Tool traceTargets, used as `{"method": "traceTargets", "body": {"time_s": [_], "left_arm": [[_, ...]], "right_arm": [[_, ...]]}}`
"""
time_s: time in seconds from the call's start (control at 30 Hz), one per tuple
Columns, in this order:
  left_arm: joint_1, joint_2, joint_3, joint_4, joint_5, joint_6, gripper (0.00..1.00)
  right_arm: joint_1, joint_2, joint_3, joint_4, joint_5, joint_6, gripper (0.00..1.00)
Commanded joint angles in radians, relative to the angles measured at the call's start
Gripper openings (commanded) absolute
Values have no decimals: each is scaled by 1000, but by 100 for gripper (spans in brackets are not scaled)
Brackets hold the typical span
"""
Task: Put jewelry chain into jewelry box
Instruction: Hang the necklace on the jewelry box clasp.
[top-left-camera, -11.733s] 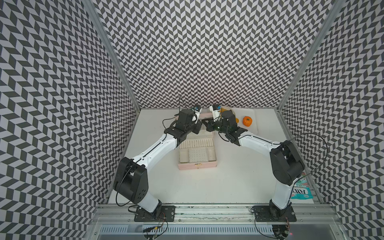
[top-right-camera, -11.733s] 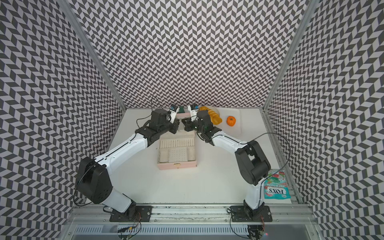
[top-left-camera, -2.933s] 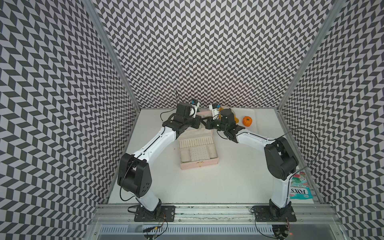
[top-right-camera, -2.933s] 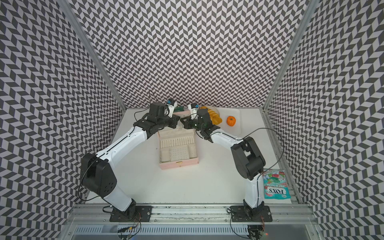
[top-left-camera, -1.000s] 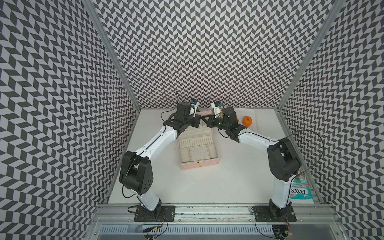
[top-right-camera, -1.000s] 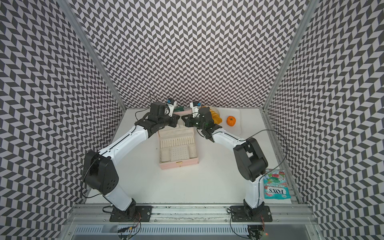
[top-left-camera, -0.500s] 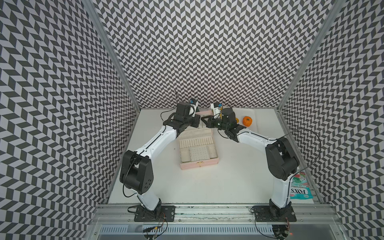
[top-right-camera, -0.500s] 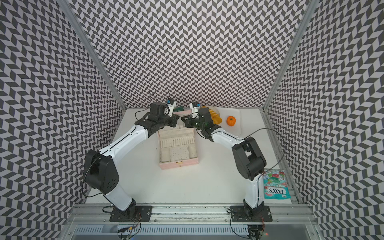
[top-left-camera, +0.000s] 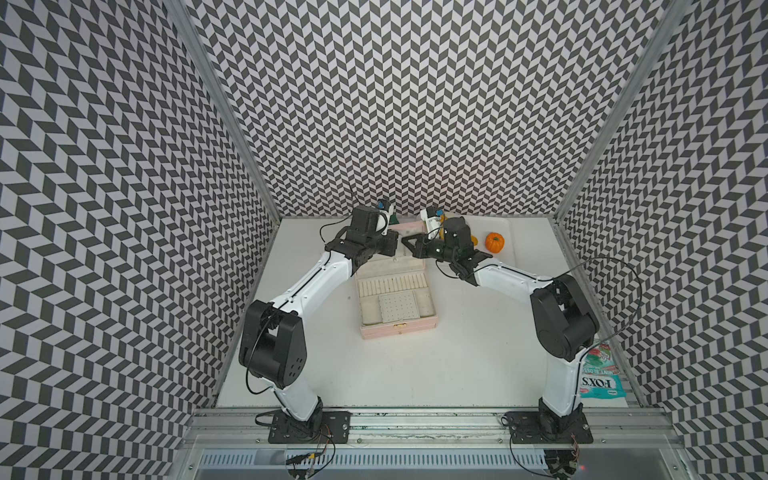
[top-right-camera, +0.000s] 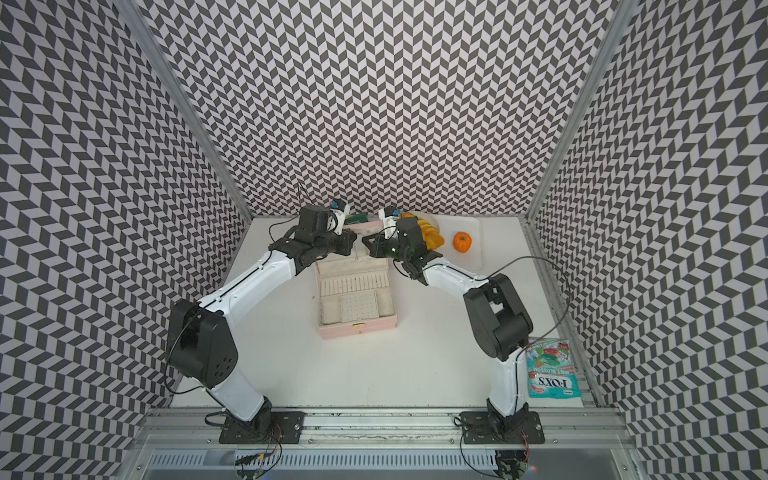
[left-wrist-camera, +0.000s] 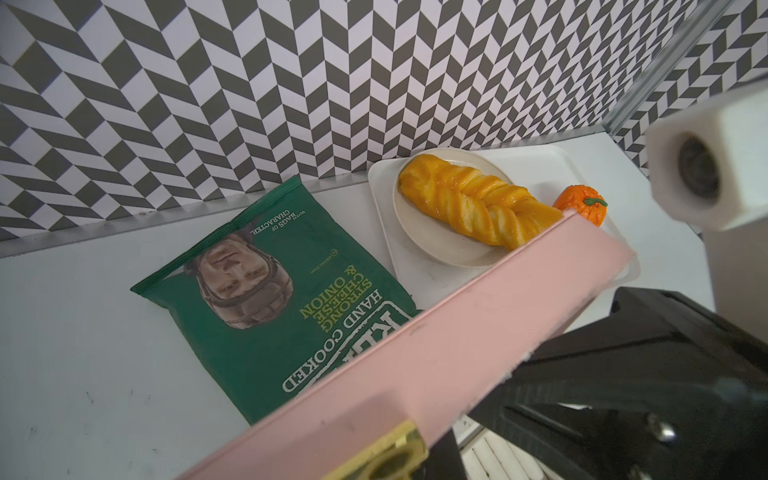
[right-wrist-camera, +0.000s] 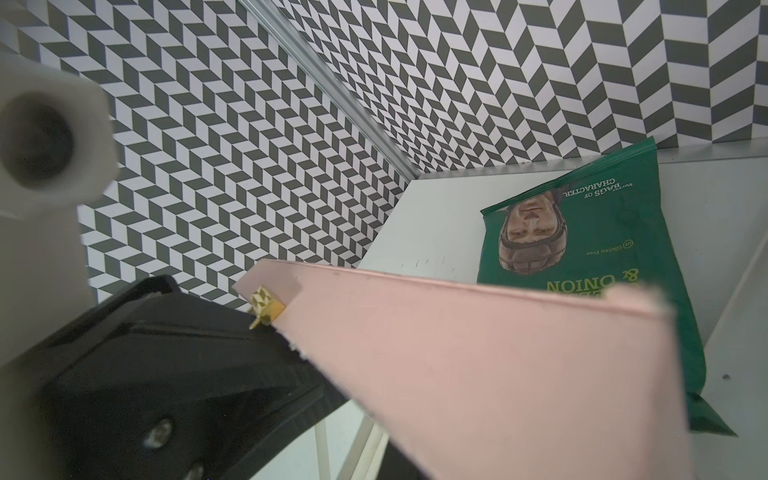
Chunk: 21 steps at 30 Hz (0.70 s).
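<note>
The pale pink jewelry box (top-left-camera: 398, 329) (top-right-camera: 357, 330) lies open mid-table, its cream ring rolls and perforated panel showing. Its lid (top-left-camera: 409, 227) (left-wrist-camera: 457, 332) (right-wrist-camera: 498, 353) stands up at the far end, gold clasp (left-wrist-camera: 386, 457) on its rim. In both top views my left gripper (top-left-camera: 395, 246) (top-right-camera: 354, 245) and right gripper (top-left-camera: 406, 243) (top-right-camera: 365, 242) meet tip to tip in front of the lid's upper edge. In both wrist views the lid hides the jaws. The jewelry chain is too thin to make out in any view.
A green crisp bag (left-wrist-camera: 291, 291) (right-wrist-camera: 602, 257) lies behind the lid by the back wall. At the back right a white tray (top-left-camera: 519, 253) holds a plate with a twisted pastry (left-wrist-camera: 469, 203) and a small orange pumpkin (top-left-camera: 494, 242). A mint bag (top-left-camera: 598, 374) lies at the front right edge.
Over the last second both grippers have stayed at the lid's top edge; the right forearm shifted slightly. Compared with the oldest frames, both wrists sit a little further back.
</note>
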Motion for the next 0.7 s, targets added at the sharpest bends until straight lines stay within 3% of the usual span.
{"method": "traceTargets", "body": {"time_s": [0.0,0.67], "left_arm": [[8,11,-3,-6,-2,-3,0],[7,32,2,1,16,-7,0]], "right_arm": [[7,-48,-21,45,-13,6,0],[7,-36,-28,78,-84,44,0]]}}
